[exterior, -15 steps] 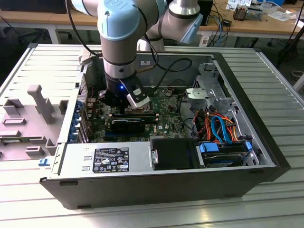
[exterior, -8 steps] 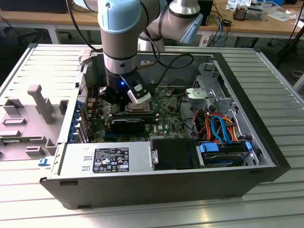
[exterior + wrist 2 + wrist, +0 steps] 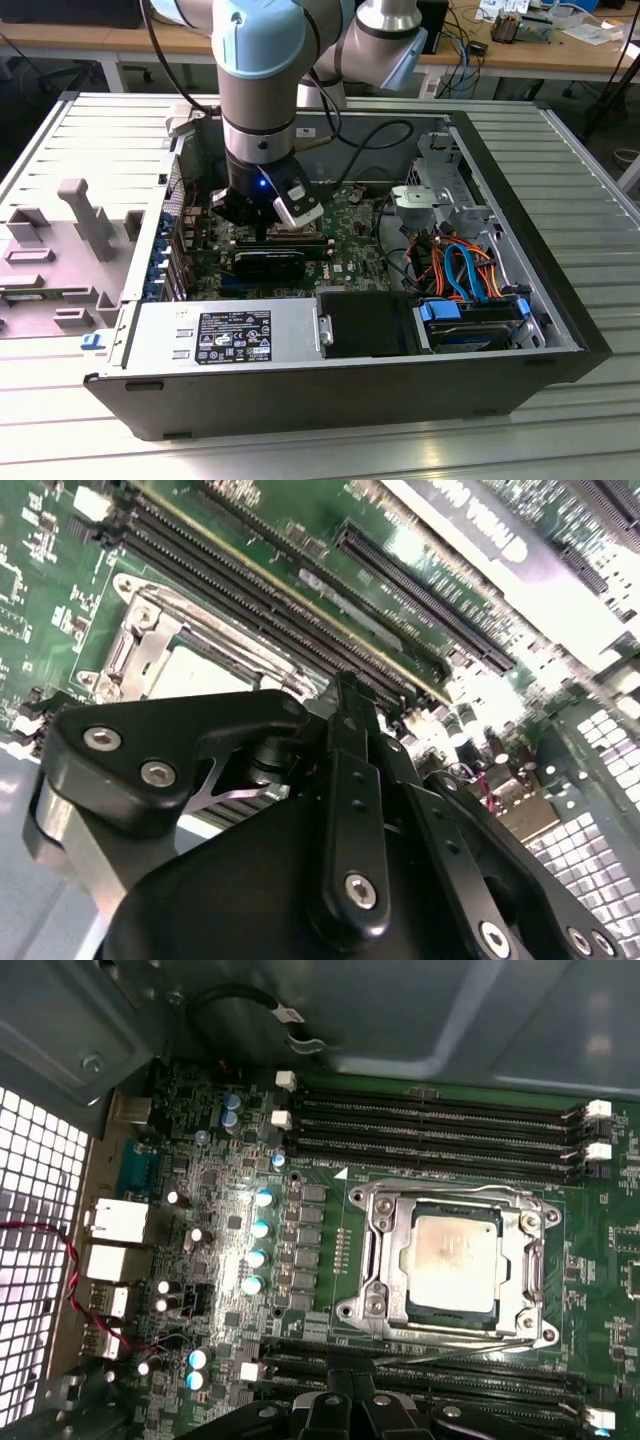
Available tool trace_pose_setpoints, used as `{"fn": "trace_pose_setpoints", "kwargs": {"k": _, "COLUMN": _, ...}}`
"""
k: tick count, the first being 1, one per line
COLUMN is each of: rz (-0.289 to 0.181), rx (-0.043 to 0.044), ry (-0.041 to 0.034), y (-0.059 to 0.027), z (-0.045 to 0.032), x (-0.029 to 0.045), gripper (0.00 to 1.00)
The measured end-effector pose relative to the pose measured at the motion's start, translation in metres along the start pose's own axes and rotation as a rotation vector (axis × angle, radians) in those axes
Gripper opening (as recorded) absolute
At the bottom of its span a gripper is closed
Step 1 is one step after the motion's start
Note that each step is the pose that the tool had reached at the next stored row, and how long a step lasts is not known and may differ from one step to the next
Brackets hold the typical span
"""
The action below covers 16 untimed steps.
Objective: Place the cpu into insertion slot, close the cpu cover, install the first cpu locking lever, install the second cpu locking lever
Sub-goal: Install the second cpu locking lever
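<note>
The open PC case [image 3: 560, 330] is seen lying flat on a slatted metal table [image 3: 590, 440] in the exterior view, with the arm [image 3: 258, 90] lowered into it from above. The gripper [image 3: 262, 222] is positioned over the green motherboard [image 3: 350, 250], at roughly 10 o'clock from the case's middle. A blue light is lit on the wrist body.

In the first wrist view the cpu [image 3: 455, 1263] is seen seated flat in the insertion slot [image 3: 372, 1290], grey metallic top facing up. The cpu cover [image 3: 528, 1260] is found lying down over the chip, framing it through its square cut-out (edges of the chip overlapped by the frame on all sides). Memory slots [image 3: 440, 1130] run at the socket's 12 o'clock, and more of them at its 6 o'clock. A row of capacitors [image 3: 258, 1255] stands at its 9 o'clock, well apart from the socket.

The gripper's black fingertips [image 3: 345, 1410] are seen near the socket's 6 o'clock edge, not touching cover or chip. Nothing is held between them. In the second wrist view the fingers [image 3: 350, 780] are shown pressed together, tip above the memory slots just beside the socket.

Whether the locking levers are latched cannot be told.

A grey plastic fixture [image 3: 60, 250] lies on the table at the case's 9 o'clock in the exterior view.
</note>
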<state>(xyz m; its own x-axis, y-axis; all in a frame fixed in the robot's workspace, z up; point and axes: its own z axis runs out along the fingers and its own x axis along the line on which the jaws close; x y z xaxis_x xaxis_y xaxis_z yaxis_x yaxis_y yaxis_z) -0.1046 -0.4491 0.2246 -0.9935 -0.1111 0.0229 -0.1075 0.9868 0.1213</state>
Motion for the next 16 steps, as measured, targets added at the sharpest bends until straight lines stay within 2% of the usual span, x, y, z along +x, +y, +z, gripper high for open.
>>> {"fn": "trace_pose_setpoints", "kwargs": {"k": 2, "rz": 0.000, "rx": -0.0020, "ry": -0.0003, "y": -0.0007, "z": -0.0001, "x": 0.0001, "gripper": 0.11}}
{"fn": "trace_pose_setpoints", "kwargs": {"k": 4, "rz": -0.001, "rx": -0.0302, "ry": -0.0031, "y": -0.0008, "z": 0.0001, "x": 0.0000, "gripper": 0.11}}
{"fn": "trace_pose_setpoints", "kwargs": {"k": 6, "rz": -0.002, "rx": -0.0528, "ry": -0.0055, "y": -0.0008, "z": 0.0000, "x": 0.0001, "gripper": 0.11}}
{"fn": "trace_pose_setpoints", "kwargs": {"k": 12, "rz": -0.002, "rx": -0.0533, "ry": -0.0066, "y": -0.0011, "z": -0.0094, "x": 0.0006, "gripper": 0.11}}
{"fn": "trace_pose_setpoints", "kwargs": {"k": 16, "rz": -0.002, "rx": -0.0527, "ry": -0.0086, "y": 0.0008, "z": -0.0262, "x": 0.0012, "gripper": 0.11}}
